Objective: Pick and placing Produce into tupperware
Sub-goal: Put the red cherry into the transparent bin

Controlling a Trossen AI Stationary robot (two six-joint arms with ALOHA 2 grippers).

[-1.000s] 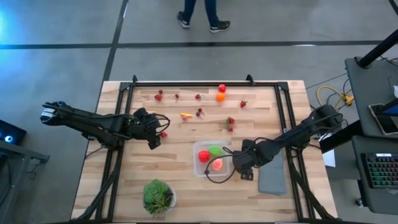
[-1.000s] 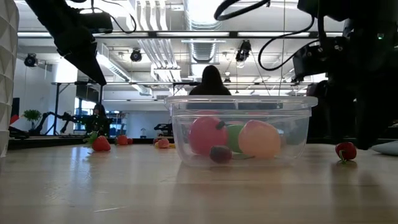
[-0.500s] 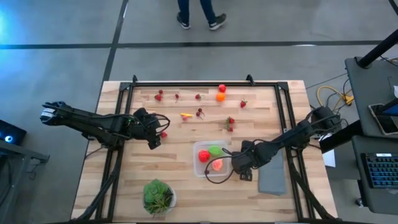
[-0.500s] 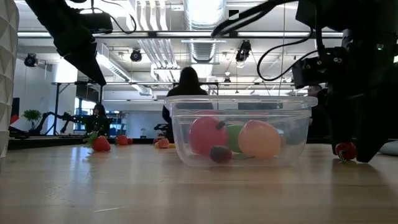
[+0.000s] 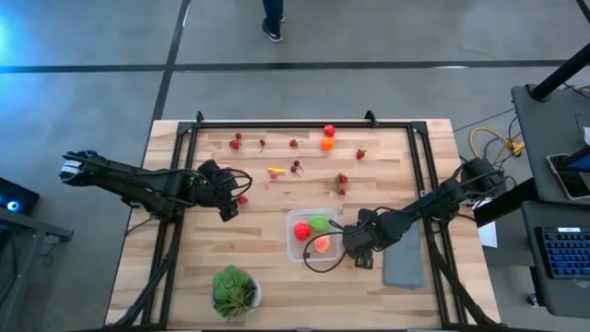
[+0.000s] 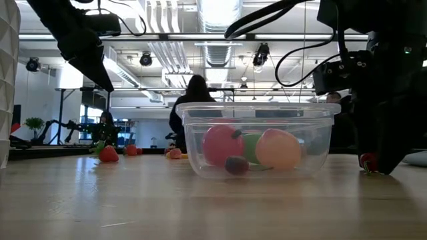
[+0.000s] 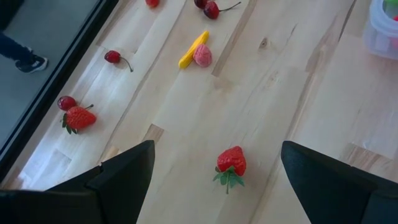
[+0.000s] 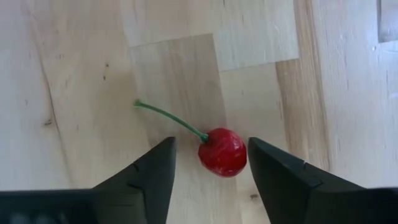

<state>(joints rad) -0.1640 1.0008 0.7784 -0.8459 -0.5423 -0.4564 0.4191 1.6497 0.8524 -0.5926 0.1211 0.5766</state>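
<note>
Status, as I read it from my station: task partly done.

- Container: clear tub, near the middle of the table, toward the front. It holds a red piece, a green piece and a salmon-pink piece; the low view also shows a small dark item at the bottom, I think a cherry.
- Right gripper: down at the table just right of the tub, fingers apart, straddling a red cherry with a green stem; not yet closed on it. I judge this the next piece in.
- Left gripper: hovering over the left half of the table, fingers spread wide, nothing held. A strawberry lies on the wood between them.
- Still loose: a yellow piece, more cherries and berries along the far edge, an orange piece. Most of the produce is left to move.
- Surface: pale wooden table in a black frame; grey slab at front right; leafy plant in a white bowl at front left.
- Room: grey floor, a person's feet beyond the far edge; overhead lights and a person behind in the low view.
</note>
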